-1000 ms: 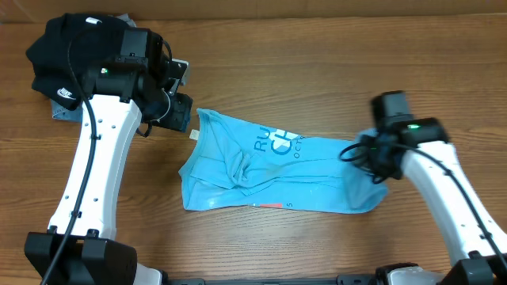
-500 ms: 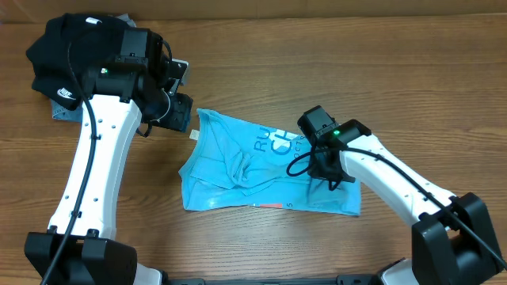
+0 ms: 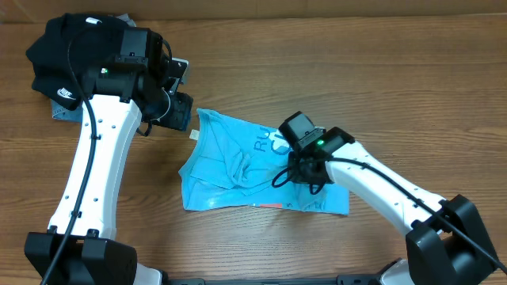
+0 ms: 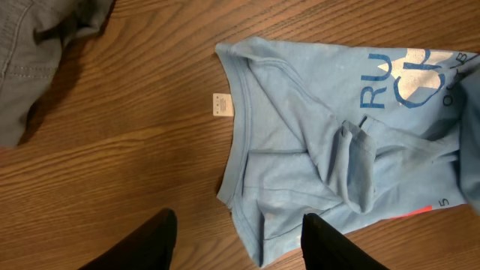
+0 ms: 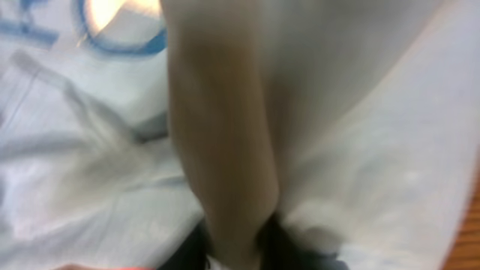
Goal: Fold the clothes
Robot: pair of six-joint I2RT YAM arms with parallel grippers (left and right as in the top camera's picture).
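**Blue shirt, under one opening gripper**

Overhead: One sky-blue t-shirt (image 3: pixel 230 170) lies crumpled in the middle of the wooden table (image 3: pixel 356 71). One black garment (image 3: pixel 67 47) with a white logo sits at the far left corner. The right gripper (image 3: pixel 299 168) is down on the shirt, and the shirt's right side is bunched up there. The left gripper (image 3: pixel 179 112) hangs just beside the shirt's collar.

Left wrist: The left gripper (image 4: pixel 240 244) shows two dark fingers, spread wide, with nothing between them. One small white tag (image 4: pixel 220 103) lies on the wood beside the collar. One grey garment (image 4: pixel 37 52) is in the top left corner.

Right wrist: This view is blurry. The right gripper (image 5: pixel 236 251) is opening on one fold of the pale blue cloth.
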